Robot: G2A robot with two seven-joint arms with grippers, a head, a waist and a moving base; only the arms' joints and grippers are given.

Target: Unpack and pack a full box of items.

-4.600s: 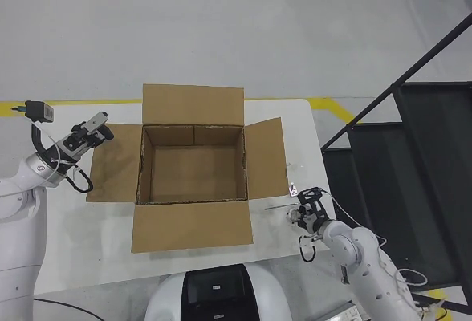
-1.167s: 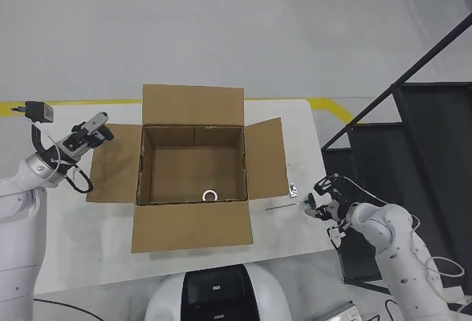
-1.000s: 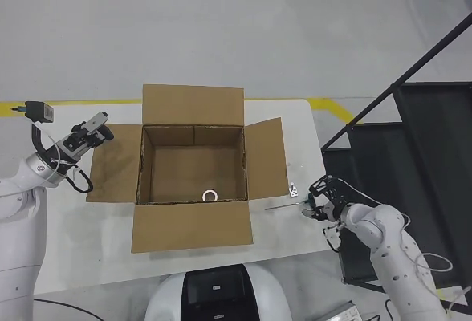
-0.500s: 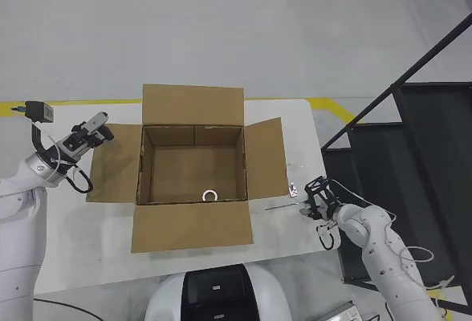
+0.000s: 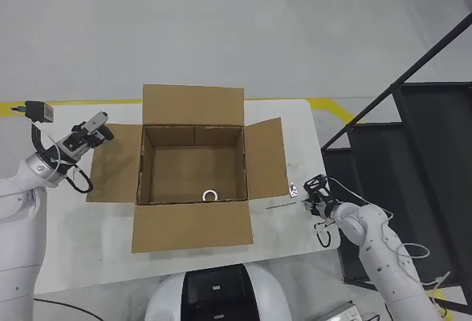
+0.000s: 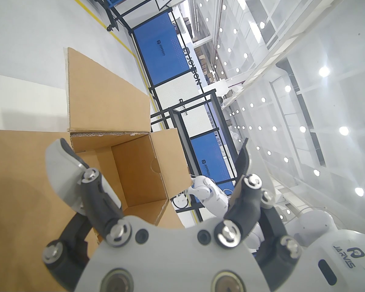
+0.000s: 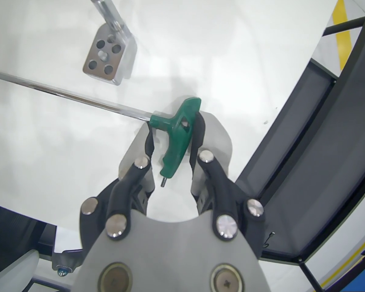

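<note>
An open cardboard box (image 5: 192,104) stands mid-table with a white ring (image 5: 210,194) on its floor. Right of the box lies a hex key (image 5: 282,206) with a green T-handle (image 7: 178,135) and a long steel shaft. My right gripper (image 7: 175,126) is down at the table's right edge (image 5: 310,202), its fingers closed in against both sides of the green handle, which rests on the table. A small drilled metal block (image 7: 109,59) with a peg lies just beyond the shaft. My left gripper (image 6: 152,153) is open and holds nothing, above the box's left flap (image 5: 101,128).
A black metal stair frame (image 5: 396,160) stands close to the table's right edge, just beside my right gripper (image 7: 307,153). The white table (image 5: 284,241) has bare room in front of and right of the box.
The white ring appeared in the box after the oldest frame. My right arm shifted a short way near the table's right edge to the green handle. The left arm kept still.
</note>
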